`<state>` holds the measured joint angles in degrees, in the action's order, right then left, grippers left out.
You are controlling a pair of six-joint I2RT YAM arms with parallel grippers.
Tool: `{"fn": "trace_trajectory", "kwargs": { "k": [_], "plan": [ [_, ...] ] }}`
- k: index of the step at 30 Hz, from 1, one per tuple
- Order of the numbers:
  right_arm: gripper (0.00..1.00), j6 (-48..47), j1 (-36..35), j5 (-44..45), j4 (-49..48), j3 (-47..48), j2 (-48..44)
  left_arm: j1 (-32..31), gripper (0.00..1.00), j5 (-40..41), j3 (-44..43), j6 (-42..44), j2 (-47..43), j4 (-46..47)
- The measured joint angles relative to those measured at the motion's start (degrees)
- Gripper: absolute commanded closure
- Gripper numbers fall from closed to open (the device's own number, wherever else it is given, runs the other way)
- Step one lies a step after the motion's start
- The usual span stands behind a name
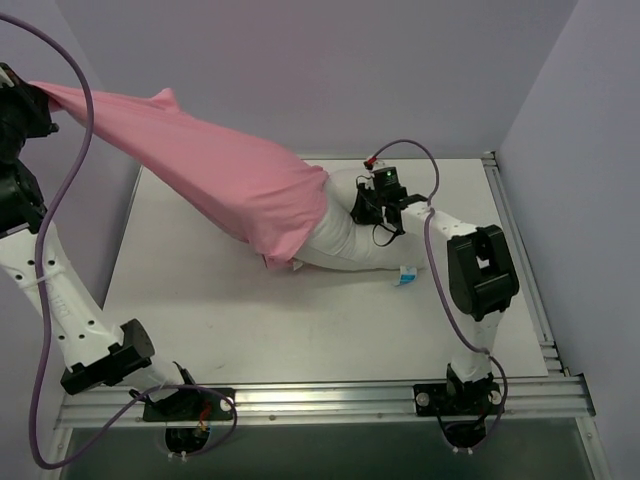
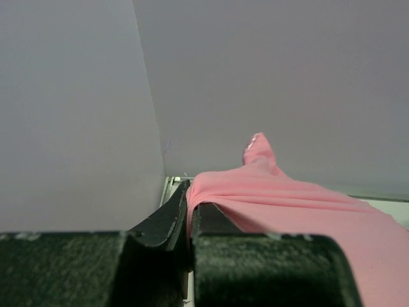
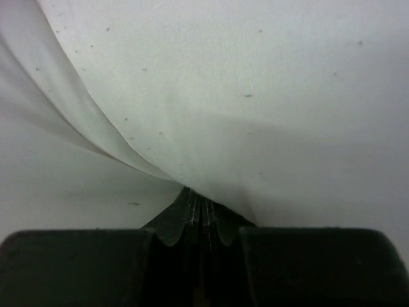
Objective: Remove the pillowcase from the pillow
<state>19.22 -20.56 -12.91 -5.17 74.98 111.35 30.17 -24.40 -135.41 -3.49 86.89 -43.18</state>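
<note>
Right gripper (image 1: 362, 207) is pinched shut on the white pillow (image 1: 340, 245), which lies mid table (image 1: 200, 320) just left of it, its left end inside the pink pillowcase (image 1: 220, 165). Left gripper (image 2: 189, 203) is clamped on that cover's end, up at the far left.

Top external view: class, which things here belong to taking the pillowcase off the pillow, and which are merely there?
Belonging to the job: pink pillowcase; white pillow; left fingers, shut on the pillowcase; right fingers, shut on the pillow.

Merely there: table; aluminium rail; purple cable.
</note>
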Motion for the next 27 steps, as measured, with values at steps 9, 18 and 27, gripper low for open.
{"fn": "trace_trajectory", "kwargs": {
  "k": [9,18,27],
  "plan": [
    [1.00,-3.7,10.7,2.3,6.4,2.2,0.7,5.5,0.98,3.2,-4.1,-1.2,2.1,5.5],
    [1.00,-8.2,27.0,11.7,8.2,2.8,1.8,8.5,0.98,7.8,1.1,-2.2,-2.8,22.1],
    [1.00,-8.6,26.8,7.8,5.7,-1.0,-1.1,-3.5,0.98,0.4,9.5,-1.4,-4.5,25.0]
  ]
}}
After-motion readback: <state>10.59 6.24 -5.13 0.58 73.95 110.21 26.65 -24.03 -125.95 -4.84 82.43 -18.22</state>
